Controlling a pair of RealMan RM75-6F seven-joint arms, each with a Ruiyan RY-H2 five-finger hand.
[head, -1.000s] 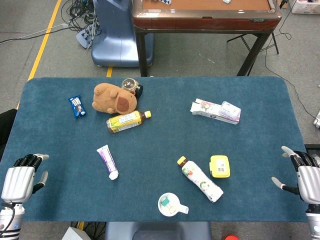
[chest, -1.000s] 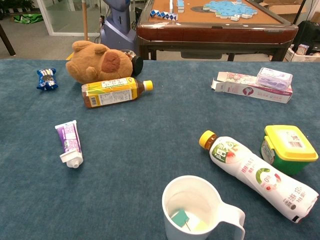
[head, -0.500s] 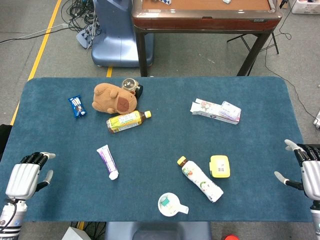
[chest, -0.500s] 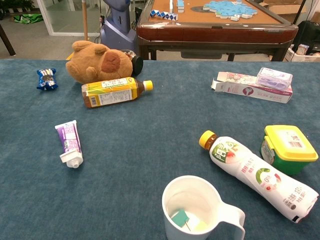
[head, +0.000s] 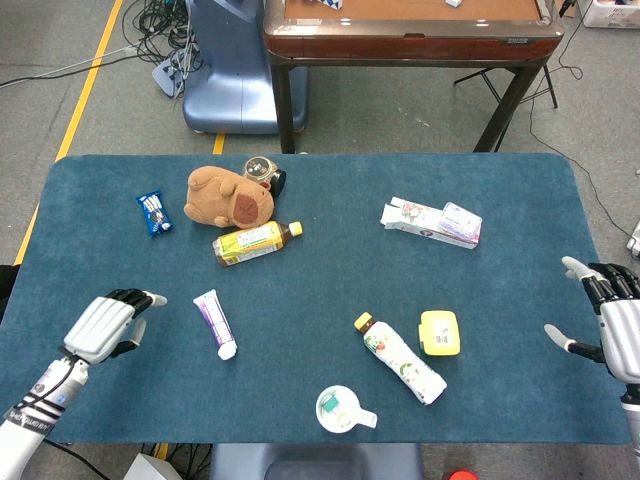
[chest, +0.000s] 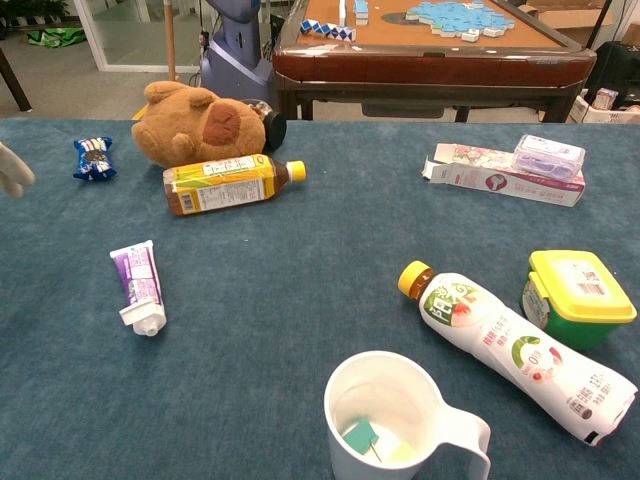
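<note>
My left hand (head: 105, 325) hovers over the left part of the blue table (head: 320, 290), fingers apart and holding nothing; only a fingertip of it (chest: 10, 168) shows at the chest view's left edge. Nearest to it is a purple-and-white toothpaste tube (head: 216, 324) (chest: 138, 288), lying apart to its right. My right hand (head: 615, 320) stays at the table's right edge, open and empty. The closest things to it are a yellow-lidded green container (head: 440, 332) (chest: 577, 296) and a flat box with a tissue pack on it.
A brown plush animal (head: 228, 197), a yellow tea bottle (head: 255, 241) on its side and a blue snack packet (head: 154, 212) lie at the back left. A flat box (head: 420, 218) with a tissue pack (head: 460, 222) sits back right. A white mug (head: 340, 408) stands near the front edge.
My left hand has come in from the table's left front corner, rightward and forward toward the toothpaste tube. The right hand has risen a little. No object has moved.
</note>
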